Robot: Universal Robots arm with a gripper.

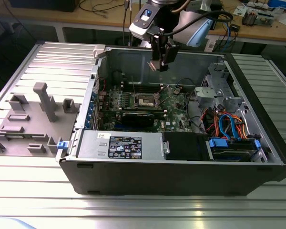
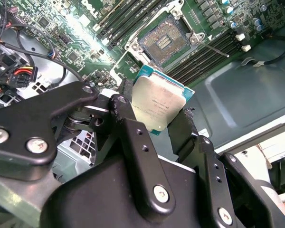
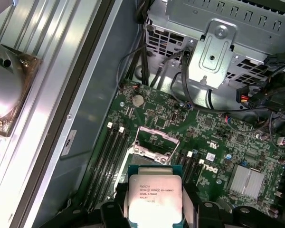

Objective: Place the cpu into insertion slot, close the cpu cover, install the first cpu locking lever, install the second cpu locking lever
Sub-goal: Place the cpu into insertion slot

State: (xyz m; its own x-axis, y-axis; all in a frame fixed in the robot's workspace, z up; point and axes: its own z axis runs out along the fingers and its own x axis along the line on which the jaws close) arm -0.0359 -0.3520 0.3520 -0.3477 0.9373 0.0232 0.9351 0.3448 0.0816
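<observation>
Tool (image 2: 156, 116) clamps cpu (image 2: 159, 102) by edges, metal top showing; insertion slot (image 2: 164, 42) bare beyond, on motherboard (image 2: 71, 57).

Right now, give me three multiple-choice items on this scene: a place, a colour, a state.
1. Where is the cpu? A on the floor; B held by the gripper; C in a person's hand.
2. The cpu's top is: A silver-grey; B black; C red.
3. The insertion slot is: A covered; B holding a chip; C open and empty.
Answers: B, it sits clamped above the motherboard; A, pale metal in both wrist views; C, bare contacts show.
</observation>
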